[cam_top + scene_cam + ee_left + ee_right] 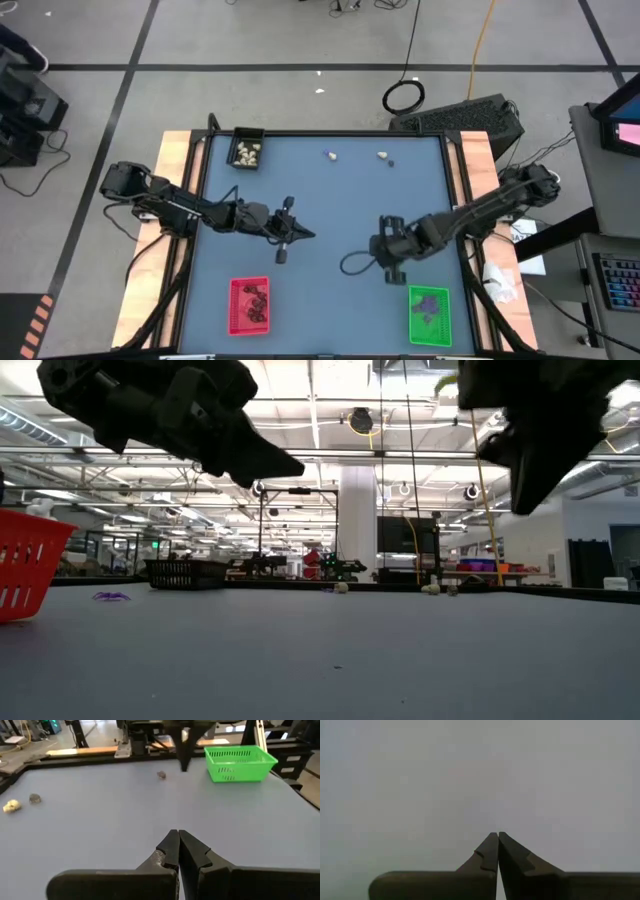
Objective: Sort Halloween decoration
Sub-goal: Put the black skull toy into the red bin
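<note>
Left tool (300,234) was fully closed on nothing, held above mid-table (330,200). Right tool (392,277) was likewise pinched together and empty, near the green tray (429,314), which held purple bits (430,303). Red tray (249,305) held black lumps (255,300); black tray (247,149) held cream-white lumps (247,153). Loose pieces lay along the far edge: two cream lumps (331,155), (382,154) and one dark lump (392,162).

I'm seeing trinkets lying sorted: cream lumps (247,152) sitting in the black tray, dark bits (252,300) in the red tray, what looks like purple bits (430,305) in the green one. Two cream lumps (382,154) and a dark one (392,163) are still lying loose on the mat's far side.
</note>
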Tool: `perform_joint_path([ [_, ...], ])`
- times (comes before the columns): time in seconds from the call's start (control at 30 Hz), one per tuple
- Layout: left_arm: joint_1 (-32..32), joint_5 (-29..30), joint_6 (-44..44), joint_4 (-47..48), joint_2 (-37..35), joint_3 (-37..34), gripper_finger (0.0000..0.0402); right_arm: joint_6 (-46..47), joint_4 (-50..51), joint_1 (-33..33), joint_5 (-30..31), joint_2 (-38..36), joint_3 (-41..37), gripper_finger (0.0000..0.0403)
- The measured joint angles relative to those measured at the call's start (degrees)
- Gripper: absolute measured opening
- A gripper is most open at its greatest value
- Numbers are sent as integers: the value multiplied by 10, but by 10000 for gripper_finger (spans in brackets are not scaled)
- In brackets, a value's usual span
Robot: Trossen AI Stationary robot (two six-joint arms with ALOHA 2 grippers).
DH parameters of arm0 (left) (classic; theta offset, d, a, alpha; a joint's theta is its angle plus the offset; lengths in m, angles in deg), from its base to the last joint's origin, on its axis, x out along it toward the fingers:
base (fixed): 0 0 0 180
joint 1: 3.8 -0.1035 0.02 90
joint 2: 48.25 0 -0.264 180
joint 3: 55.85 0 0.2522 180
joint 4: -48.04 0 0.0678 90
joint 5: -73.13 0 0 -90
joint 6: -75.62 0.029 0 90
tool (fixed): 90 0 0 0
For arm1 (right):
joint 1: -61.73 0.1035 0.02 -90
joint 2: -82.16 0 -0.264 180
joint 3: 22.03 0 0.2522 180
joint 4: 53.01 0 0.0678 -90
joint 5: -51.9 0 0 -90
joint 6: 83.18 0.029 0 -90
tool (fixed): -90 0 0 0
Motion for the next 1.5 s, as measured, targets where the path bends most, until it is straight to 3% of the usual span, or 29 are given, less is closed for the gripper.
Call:
perform_joint_path([
  [0.23, -25, -4, -17, -31, 0, -40, 2, -73, -30, -110, -14, 0, -54, 0],
  [0.47, -36, -11, -35, -34, 0, -45, 2, -124, -62, -268, 15, -6, -62, 0],
  [0.67, -36, -12, -37, -34, 0, -46, 2, -80, -76, -413, 70, 5, -62, 7],
  [0.87, -36, -12, -44, -34, 0, -46, 2, -11, -89, -508, 89, 27, -62, 61],
  [1.17, -36, -12, -45, -34, 0, -46, 2, 26, -142, -585, 91, 102, -62, 150],
  [1.5, -36, -12, -44, -33, 0, -46, 2, 38, -181, -608, 93, 155, -61, 159],
])
